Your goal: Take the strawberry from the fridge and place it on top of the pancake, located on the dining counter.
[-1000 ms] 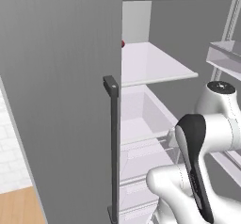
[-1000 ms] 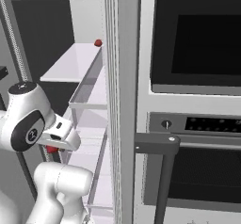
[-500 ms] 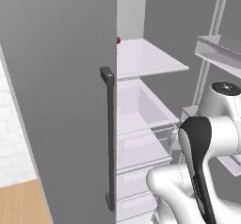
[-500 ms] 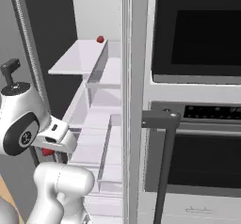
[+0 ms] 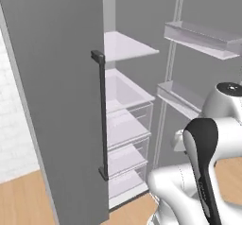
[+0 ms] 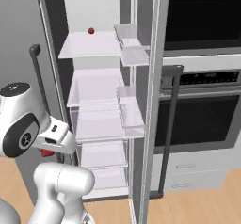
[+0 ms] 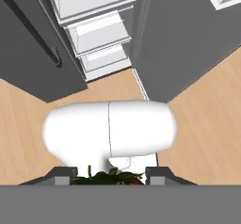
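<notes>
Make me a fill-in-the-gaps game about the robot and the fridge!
1. The fridge stands ___, so its white shelves show.
2. The gripper is shut on the ___, a red berry with green leaves.
3. Right beside the fridge is a black-glass ___.

Missing words: open; strawberry; oven

Rendered pictures with even, soft, flat light and no clear single source. The fridge (image 6: 99, 77) interior reads bright, its white shelves (image 6: 89, 45) pale and slightly washed, while the closed grey door (image 5: 56, 91) is mid-toned and unshaded. Shadows are faint, only a mild darkening under shelves and behind the door handle (image 5: 101, 115). There is no glare. Edges look soft and a little blurry in all views, coarsest in the hand view, where the wooden floor (image 7: 207, 110) shows streaks of grain.
</notes>
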Controlling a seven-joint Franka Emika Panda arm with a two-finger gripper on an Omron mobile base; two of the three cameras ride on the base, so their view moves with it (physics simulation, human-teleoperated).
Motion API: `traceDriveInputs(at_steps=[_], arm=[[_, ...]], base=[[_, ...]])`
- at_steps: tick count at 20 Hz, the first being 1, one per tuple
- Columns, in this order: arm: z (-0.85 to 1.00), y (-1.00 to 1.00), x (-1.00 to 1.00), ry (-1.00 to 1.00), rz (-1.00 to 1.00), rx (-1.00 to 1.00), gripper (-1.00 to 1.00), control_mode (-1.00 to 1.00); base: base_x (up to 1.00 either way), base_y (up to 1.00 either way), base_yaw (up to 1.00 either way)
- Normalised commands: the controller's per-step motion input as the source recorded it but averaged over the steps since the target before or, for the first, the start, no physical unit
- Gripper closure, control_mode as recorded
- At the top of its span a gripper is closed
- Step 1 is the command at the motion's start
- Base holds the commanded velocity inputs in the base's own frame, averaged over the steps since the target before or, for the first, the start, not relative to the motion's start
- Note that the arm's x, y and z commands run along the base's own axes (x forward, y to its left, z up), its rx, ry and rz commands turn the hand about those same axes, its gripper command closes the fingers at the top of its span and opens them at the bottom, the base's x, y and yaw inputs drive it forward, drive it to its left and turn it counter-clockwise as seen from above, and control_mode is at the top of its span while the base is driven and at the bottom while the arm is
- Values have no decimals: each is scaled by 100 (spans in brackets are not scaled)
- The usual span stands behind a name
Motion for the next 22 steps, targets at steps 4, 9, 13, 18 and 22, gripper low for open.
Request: traceDriveInputs(at_steps=[4,9,13,18,22], arm=[[0,0,0,0,0,0,100,100],[0,0,0,0,0,0,100,100],[0,0,0,0,0,0,100,100],[0,0,0,0,0,0,100,100],[0,0,0,0,0,0,100,100]], base=[[-42,44,-49],[-41,21,-62],[-27,8,-73],[-9,0,-74],[0,-11,-70]])
